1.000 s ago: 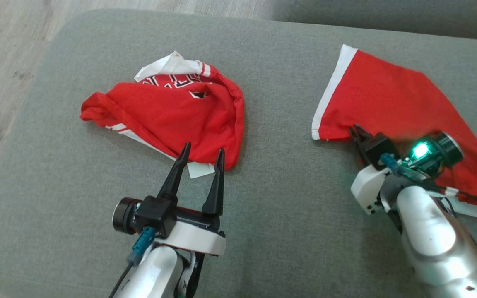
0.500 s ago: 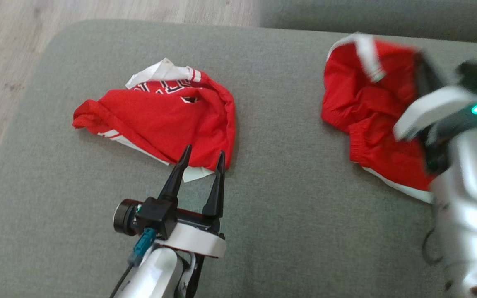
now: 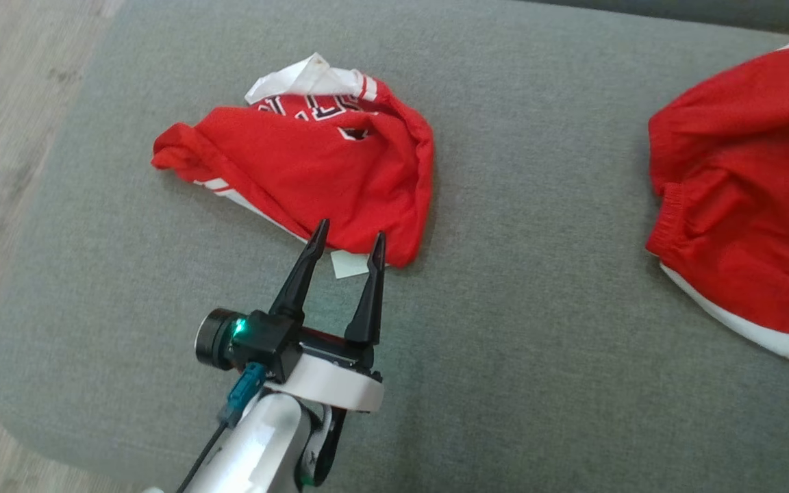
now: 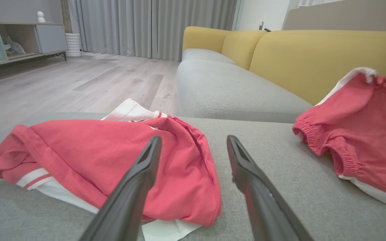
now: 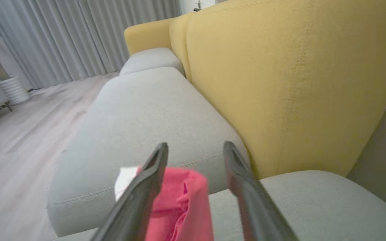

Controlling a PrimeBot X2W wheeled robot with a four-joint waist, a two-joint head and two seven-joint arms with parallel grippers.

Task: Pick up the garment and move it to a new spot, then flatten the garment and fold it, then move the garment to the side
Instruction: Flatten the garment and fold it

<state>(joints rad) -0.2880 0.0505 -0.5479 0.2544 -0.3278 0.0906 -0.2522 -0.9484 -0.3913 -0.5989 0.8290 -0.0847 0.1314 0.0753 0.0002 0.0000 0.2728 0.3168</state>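
Head view gives you the left fingers wide open and empty, poised to pinch the crumpled garment, while the right fingers are out of its sight, and only the red shorts show at the right edge.

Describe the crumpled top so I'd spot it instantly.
On the grey cushion, look left, just beyond the open left claw. The red top lies crumpled there. Unlike the red shorts at the right edge, it shows white lettering and a tag.
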